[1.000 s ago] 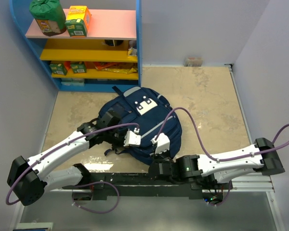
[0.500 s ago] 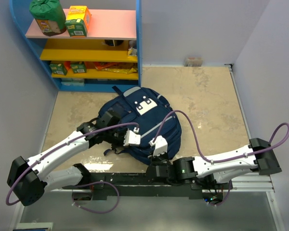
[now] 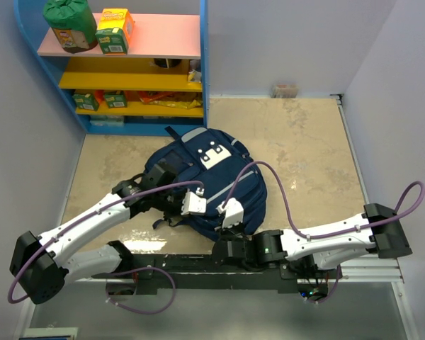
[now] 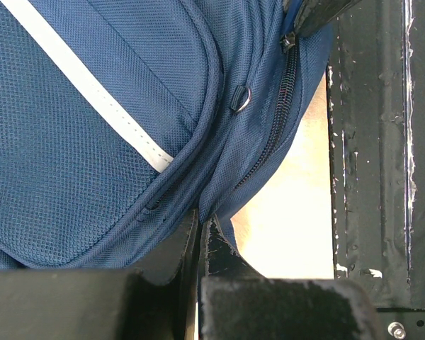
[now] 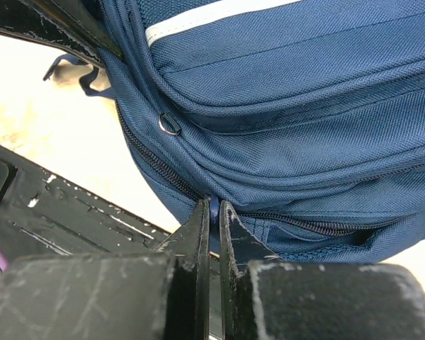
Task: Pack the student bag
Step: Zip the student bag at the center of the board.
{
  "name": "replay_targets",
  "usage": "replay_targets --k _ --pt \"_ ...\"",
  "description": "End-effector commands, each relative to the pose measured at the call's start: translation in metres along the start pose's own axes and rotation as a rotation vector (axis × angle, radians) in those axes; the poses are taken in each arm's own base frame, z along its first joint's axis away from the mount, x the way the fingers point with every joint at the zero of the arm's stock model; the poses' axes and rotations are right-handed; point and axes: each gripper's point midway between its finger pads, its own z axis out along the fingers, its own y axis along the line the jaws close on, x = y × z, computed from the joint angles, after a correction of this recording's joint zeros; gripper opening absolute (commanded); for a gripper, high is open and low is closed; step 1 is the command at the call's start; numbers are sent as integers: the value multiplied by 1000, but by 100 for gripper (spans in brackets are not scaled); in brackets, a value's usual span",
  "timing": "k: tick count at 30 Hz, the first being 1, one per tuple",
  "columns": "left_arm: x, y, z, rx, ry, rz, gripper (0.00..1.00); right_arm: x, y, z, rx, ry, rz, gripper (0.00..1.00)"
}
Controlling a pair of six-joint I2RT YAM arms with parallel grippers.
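The student bag point(image 3: 211, 173) is a navy backpack with a white patch and a light stripe, lying flat in the middle of the table. My left gripper point(image 3: 182, 219) is at its near left edge, and in the left wrist view the gripper point(image 4: 200, 217) is shut on a fold of the bag's fabric point(image 4: 219, 205) beside the zipper point(image 4: 280, 120). My right gripper point(image 3: 222, 231) is at the bag's near edge, and in the right wrist view the gripper point(image 5: 212, 205) is shut on a blue zipper pull point(image 5: 213, 209). The zipper point(image 5: 152, 164) runs along the bag point(image 5: 304, 106).
A blue shelf unit point(image 3: 204, 71) with pink and yellow shelves stands at the back left, holding green boxes point(image 3: 115, 32) and a green bag point(image 3: 71, 21). A black rail point(image 3: 191, 263) runs along the near edge. A small box point(image 3: 285, 90) sits by the back wall.
My right arm has slid left along the bag's near edge, its gripper still shut at the zipper. The left arm and the bag have hardly moved.
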Motion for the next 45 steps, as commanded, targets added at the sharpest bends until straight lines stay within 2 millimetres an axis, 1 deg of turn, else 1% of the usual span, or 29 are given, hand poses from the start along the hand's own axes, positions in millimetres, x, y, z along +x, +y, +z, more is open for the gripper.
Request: replay_targets --k 1,3,4,5,6,7,8,9,10,14,16,17,19,20,23,24,27,32,34,35,36,37,39,40,41,42,43,44,45 --pt "-31 25 -17 -113 -92 55 0 -8 -5 -1 39 -19 44 0" --pt "-30 25 -18 -118 -87 60 0 -5 -18 -4 86 -2 28 0" --pt "-29 26 -19 -125 -83 61 0 -11 -17 -7 95 -7 68 0" --pt "-28 27 -20 -128 -77 63 0 -7 -26 -10 126 12 45 0" --pt "-27 27 -20 -129 -74 65 0 -7 -28 -12 136 19 54 0" --pt "-27 29 -21 -138 -73 65 0 -8 -25 -16 135 21 86 0" --pt "-26 28 -21 -133 -68 64 0 -5 -31 -19 159 31 65 0" --pt "-26 28 -22 -134 -66 64 0 -5 -31 -21 166 32 70 0" --pt "-25 29 -22 -136 -61 63 0 -7 -28 -24 165 26 97 0" --pt "-22 28 -25 -140 -48 68 0 -6 -41 -30 220 28 86 0" --pt "-20 31 -29 -157 -39 70 0 -10 -46 -33 231 20 123 0" --pt "-18 31 -31 -160 -32 71 0 -11 -52 -36 247 20 115 0" --pt "-15 35 -37 -185 -20 72 0 -17 -58 -42 248 6 155 0" --pt "-13 36 -39 -189 -12 73 0 -18 -65 -44 264 6 148 0" --pt "-2 42 -49 -221 13 61 0 -24 -75 -50 285 -13 172 0" --pt "3 46 -55 -243 20 46 0 -27 -75 -51 286 -18 175 0" --pt "14 47 -64 -253 33 29 0 -29 -76 -50 291 -29 175 0" --pt "32 42 -70 -253 76 12 0 -34 -67 -41 285 -80 146 0" --pt "40 42 -72 -263 101 -2 19 -33 -68 -37 294 -92 134 0" --pt "42 41 -72 -262 110 -14 25 -36 -64 -34 283 -111 146 0" --pt "42 41 -73 -258 116 -26 37 -35 -62 -32 278 -116 143 0" --pt "33 44 -79 -265 100 -19 42 -36 -61 -31 274 -122 136 0" --pt "21 40 -87 -254 70 -21 52 -41 -56 -29 248 -149 162 0" --pt "1 39 -96 -243 11 1 54 -44 -54 -29 239 -154 140 0" --pt "-12 37 -102 -238 -24 21 61 -47 -46 -27 213 -166 164 0" --pt "-23 36 -106 -228 -61 38 64 -48 -46 -27 208 -168 149 0" --pt "-48 30 -114 -194 -146 71 68 -50 -44 -27 199 -170 152 0" --pt "-60 24 -117 -167 -193 74 74 -50 -41 -26 185 -172 165 0" --pt "-70 19 -117 -130 -240 79 76 -49 -41 -25 186 -171 161 0"
